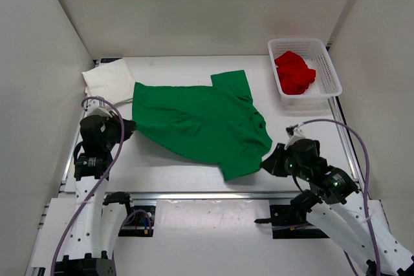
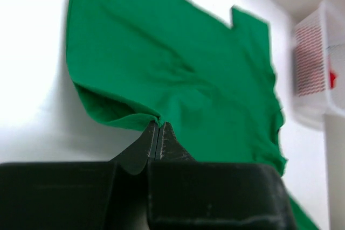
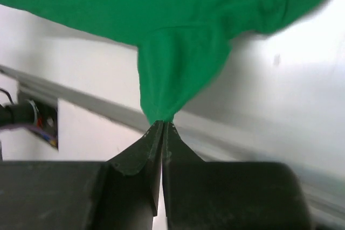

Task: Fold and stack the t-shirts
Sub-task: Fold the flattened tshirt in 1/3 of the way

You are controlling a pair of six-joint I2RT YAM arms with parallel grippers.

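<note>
At the near edge of the white table (image 1: 168, 166), the right black two-finger gripper (image 3: 161, 123) is seen pressed closed on a gathered corner of the bright green short-sleeved cloth t-shirt (image 1: 200, 121), at the shirt's near right end. In the right wrist view the cloth is drawn up into a small peak between the closed fingertips, above the table and a grey metal rail (image 1: 207, 195).

A little farther in, on the left side, the left black two-finger gripper (image 2: 159, 126) is clamped on the green shirt's left edge, where a slight fold of fabric is pinched and held well above the surface.

Between the two grippers the green shirt is spread mostly flat across the middle of the table, wrinkled, with one sleeve pointed toward the far side.

Beyond it, at the far left, the white cloth t-shirt (image 1: 110, 79) is laid in a folded shape just beside the green shirt's far left corner; whether the two touch cannot be told. At the far right, the red cloth t-shirt (image 1: 294, 72) is bundled inside a white plastic mesh basket (image 1: 310, 100), apart from the green shirt.
</note>
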